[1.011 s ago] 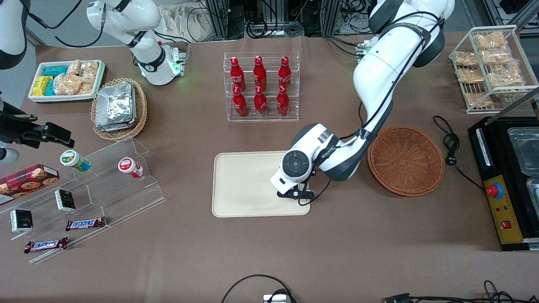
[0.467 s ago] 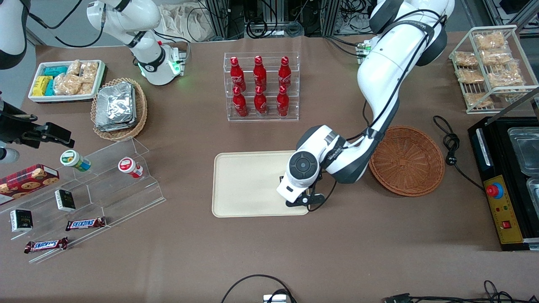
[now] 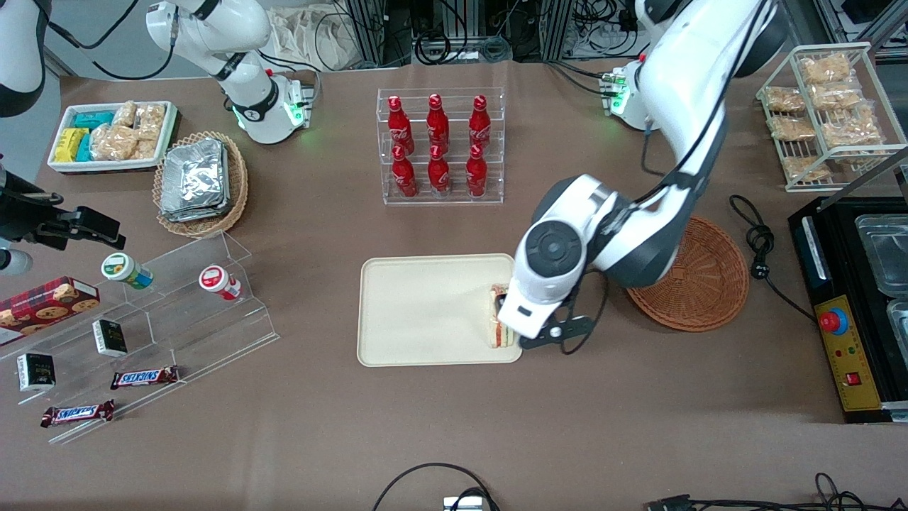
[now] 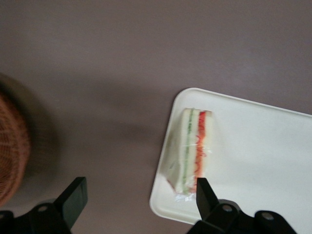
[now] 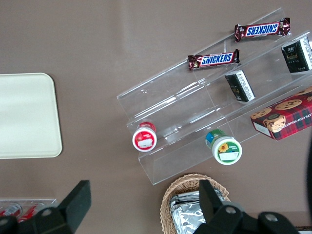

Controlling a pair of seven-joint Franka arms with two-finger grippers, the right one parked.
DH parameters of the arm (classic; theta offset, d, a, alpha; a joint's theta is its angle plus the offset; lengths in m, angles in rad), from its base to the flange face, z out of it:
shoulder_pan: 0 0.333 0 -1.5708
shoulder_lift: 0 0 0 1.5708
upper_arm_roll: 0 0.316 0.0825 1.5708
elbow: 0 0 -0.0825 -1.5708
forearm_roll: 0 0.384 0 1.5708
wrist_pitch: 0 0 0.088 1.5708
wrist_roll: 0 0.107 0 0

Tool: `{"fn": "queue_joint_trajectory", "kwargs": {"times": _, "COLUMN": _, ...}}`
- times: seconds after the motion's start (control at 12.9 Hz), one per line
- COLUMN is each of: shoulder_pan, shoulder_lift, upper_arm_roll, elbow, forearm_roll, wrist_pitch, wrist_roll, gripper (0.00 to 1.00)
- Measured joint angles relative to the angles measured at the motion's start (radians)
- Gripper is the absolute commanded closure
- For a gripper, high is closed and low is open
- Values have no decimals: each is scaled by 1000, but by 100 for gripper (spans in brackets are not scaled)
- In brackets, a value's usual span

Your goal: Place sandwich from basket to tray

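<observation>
My claw (image 4: 139,195) is hovering released above the sandwich (image 4: 191,149), which is lying on the tray (image 3: 418,312), delivered.

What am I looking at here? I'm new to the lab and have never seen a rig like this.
A white robot arm works over a brown table. The front view looks down on everything; the wrist view sits on the arm, looking past its gripper. A sandwich lies on the beige tray, near the edge closest to the wicker basket, which looks empty where visible. The gripper is open above the sandwich, holding nothing. Also on the table: a rack of red bottles and shelves of snacks.
</observation>
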Motion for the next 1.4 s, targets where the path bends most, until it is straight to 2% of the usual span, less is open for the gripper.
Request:
{"fn": "queue_joint_trajectory", "kwargs": {"times": 0.16, "shoulder_pan": 48, "shoulder_lift": -158, "upper_arm_roll": -12, "elbow": -218, "forearm_roll": -25, "wrist_pitch": 90, "wrist_roll": 40, "gripper": 1}}
{"fn": "queue_joint_trajectory", "kwargs": {"times": 0.31, "shoulder_pan": 78, "shoulder_lift": -327, "upper_arm_roll": -14, "elbow": -444, "forearm_roll": -85, "wrist_pitch": 166, "wrist_roll": 130, "gripper": 0}}
{"fn": "queue_joint_trajectory", "kwargs": {"times": 0.47, "shoulder_pan": 129, "shoulder_lift": -464, "upper_arm_roll": -12, "elbow": -574, "forearm_roll": -149, "wrist_pitch": 156, "wrist_roll": 255, "gripper": 0}}
{"fn": "queue_joint_trajectory", "kwargs": {"times": 0.7, "shoulder_pan": 229, "shoulder_lift": -552, "upper_arm_roll": -2, "elbow": -578, "forearm_roll": -180, "wrist_pitch": 48, "wrist_roll": 434, "gripper": 0}}
{"fn": "queue_joint_trajectory", "kwargs": {"times": 1.01, "shoulder_pan": 363, "shoulder_lift": -565, "upper_arm_roll": 3, "elbow": -546, "forearm_roll": -186, "wrist_pitch": -29, "wrist_roll": 671, "gripper": 0}}
{"fn": "queue_joint_trajectory", "kwargs": {"times": 1.4, "shoulder_pan": 521, "shoulder_lift": -601, "upper_arm_roll": 4, "elbow": -531, "forearm_roll": -238, "wrist_pitch": -100, "wrist_roll": 814, "gripper": 0}}
